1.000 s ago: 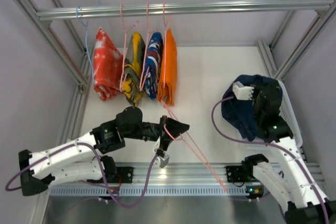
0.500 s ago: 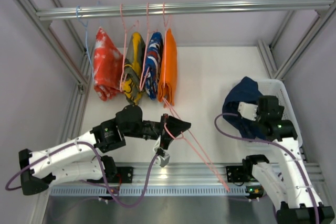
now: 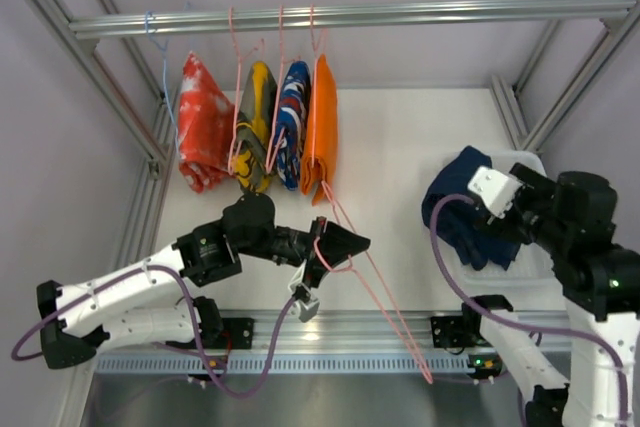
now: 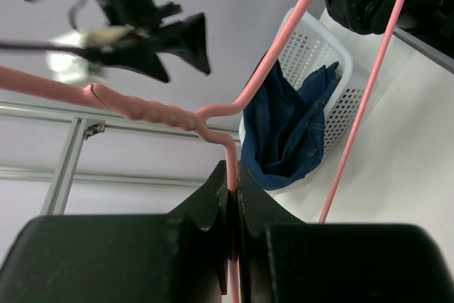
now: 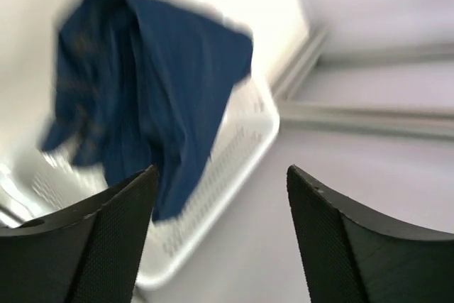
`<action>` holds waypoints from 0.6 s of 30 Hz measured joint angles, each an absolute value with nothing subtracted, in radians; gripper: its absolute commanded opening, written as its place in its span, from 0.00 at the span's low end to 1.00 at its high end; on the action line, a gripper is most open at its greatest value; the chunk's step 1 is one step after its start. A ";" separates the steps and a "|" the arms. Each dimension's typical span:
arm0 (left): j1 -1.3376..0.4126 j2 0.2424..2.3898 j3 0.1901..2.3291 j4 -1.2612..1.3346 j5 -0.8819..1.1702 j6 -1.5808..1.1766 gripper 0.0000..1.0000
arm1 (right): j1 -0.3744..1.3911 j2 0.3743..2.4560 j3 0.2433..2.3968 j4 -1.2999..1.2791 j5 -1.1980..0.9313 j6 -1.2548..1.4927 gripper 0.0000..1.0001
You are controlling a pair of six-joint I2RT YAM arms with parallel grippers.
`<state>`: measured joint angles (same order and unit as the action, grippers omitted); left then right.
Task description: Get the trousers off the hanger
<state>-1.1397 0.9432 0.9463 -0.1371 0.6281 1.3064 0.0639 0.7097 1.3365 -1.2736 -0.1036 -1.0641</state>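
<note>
The trousers (image 3: 458,209), dark navy jeans, lie bunched in the white basket (image 3: 535,262) at the right and spill over its left rim. The left wrist view shows them (image 4: 287,129) in the basket (image 4: 312,44). My right gripper (image 5: 220,175) hangs open above and beside them (image 5: 142,104), with nothing between its fingers. The pink wire hanger (image 3: 353,231) is bare and slants from the hanging clothes down to the table's near edge. My left gripper (image 3: 335,247) is shut on its wire neck (image 4: 156,113), the jaws (image 4: 233,172) pinching the thin wire.
A metal rail (image 3: 400,15) at the back carries a red and white garment (image 3: 203,132), a yellow one (image 3: 255,127), a blue patterned one (image 3: 292,122) and an orange one (image 3: 322,127). A pale blue hanger (image 3: 160,57) hangs at the left. Frame posts stand on both sides.
My right gripper has opened, let go of the trousers and risen away from the basket. The trousers stay in the basket. My left gripper has shifted slightly right with the hanger.
</note>
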 measured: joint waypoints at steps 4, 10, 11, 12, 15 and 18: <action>-1.140 0.954 0.950 -0.152 0.637 1.333 0.00 | 0.064 0.683 1.439 -1.261 -0.311 -0.928 0.74; -1.140 0.958 0.950 -0.160 0.637 1.346 0.00 | 0.063 0.716 1.242 -1.175 -0.422 -0.700 0.86; -1.140 0.958 0.950 -0.160 0.636 1.349 0.00 | 0.063 0.750 1.217 -1.150 -0.422 -0.677 0.92; -1.140 0.958 0.950 -0.160 0.634 1.349 0.00 | 0.063 0.778 1.184 -1.113 -0.421 -0.640 0.94; -1.140 0.958 0.950 -0.160 0.628 1.348 0.00 | 0.066 0.845 1.116 -0.991 -0.415 -0.564 0.95; -1.140 0.958 0.950 -0.160 0.619 1.347 0.00 | 0.104 0.884 1.092 -0.896 -0.374 -0.528 0.93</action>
